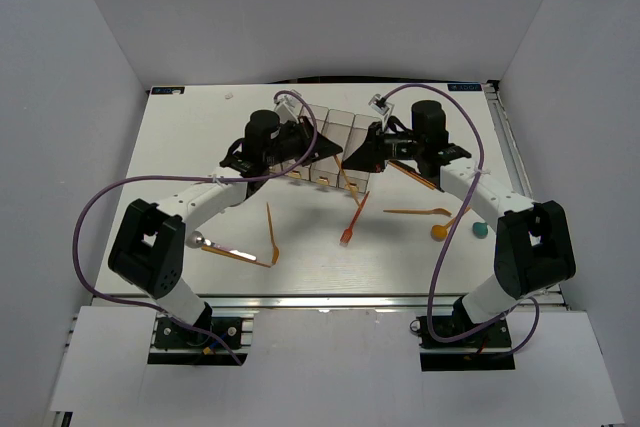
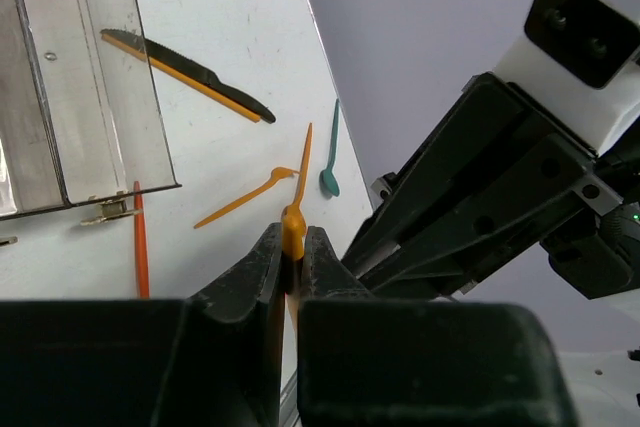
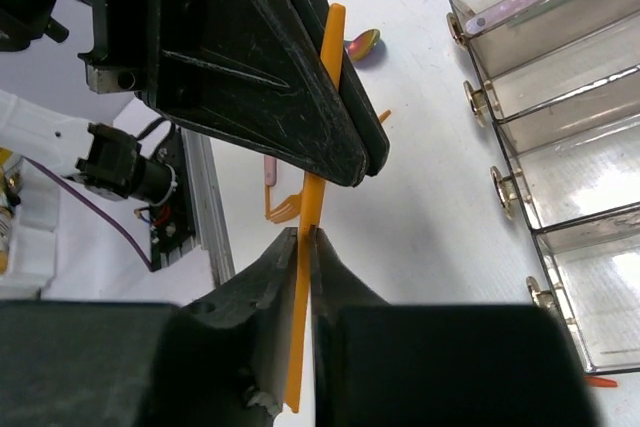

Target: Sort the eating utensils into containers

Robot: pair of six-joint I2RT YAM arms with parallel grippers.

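Both grippers meet over the front end of the row of clear containers [image 1: 338, 129]. My left gripper [image 1: 333, 153] is shut on a thin orange utensil [image 2: 292, 223]. My right gripper [image 1: 351, 159] is opening around the same orange utensil [image 3: 333, 39] further along its handle. In the right wrist view the left gripper's jaws clamp the utensil just above my right gripper [image 3: 305, 237]. In the left wrist view my left gripper [image 2: 292, 239] faces the right arm. The utensil's head end is hidden, so I cannot tell its kind.
Loose utensils lie on the table: an orange fork [image 1: 348, 231], an orange utensil [image 1: 272, 232], a silver-headed spoon [image 1: 232, 251], an orange spoon [image 1: 438, 230], a teal spoon [image 1: 480, 230] and a black-and-orange knife [image 2: 190, 75]. A red utensil [image 2: 140, 247] lies by the containers' tags.
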